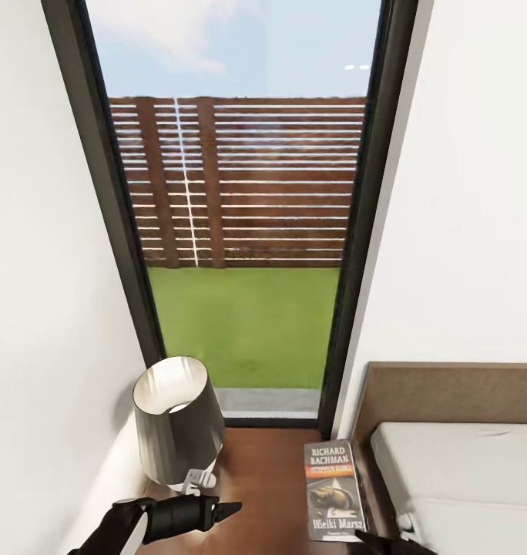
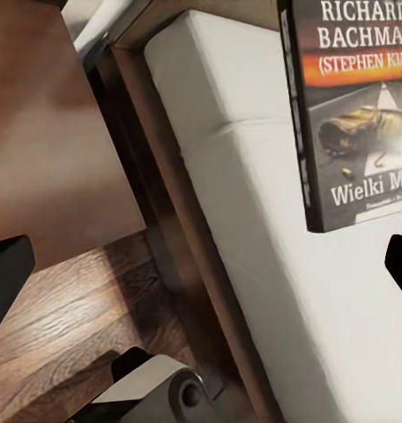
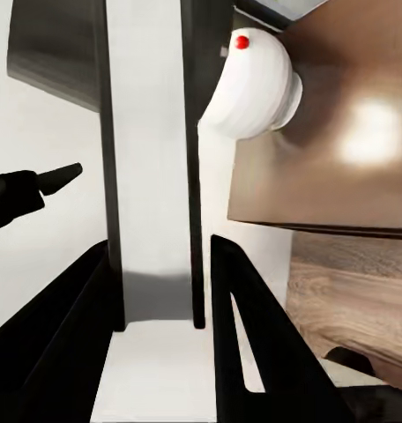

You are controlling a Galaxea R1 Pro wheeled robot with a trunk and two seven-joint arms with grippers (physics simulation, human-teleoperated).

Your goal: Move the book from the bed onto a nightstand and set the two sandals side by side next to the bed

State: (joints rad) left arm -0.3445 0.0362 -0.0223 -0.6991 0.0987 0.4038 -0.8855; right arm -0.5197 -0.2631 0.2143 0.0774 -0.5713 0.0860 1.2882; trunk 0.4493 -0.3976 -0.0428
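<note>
One Bachman paperback (image 1: 334, 487), pinched by my right gripper (image 1: 374, 539), hangs lengthwise above the nightstand (image 1: 263, 478) directly ahead; I cannot tell the left gripper's (image 1: 217, 509) opening.

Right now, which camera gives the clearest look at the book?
The head view: the whole book shows, upright at the nightstand edge by the bed. The left wrist view shows it closer but cut off at the frame.

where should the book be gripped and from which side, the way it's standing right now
Grip the book by its right long edge, near the bottom corner, coming from the right, the bed's side, with the fingers across its thin thickness. It stands upright with the title at the top, so that narrow edge fits between the jaws. The right pincer straddles it this way.
</note>
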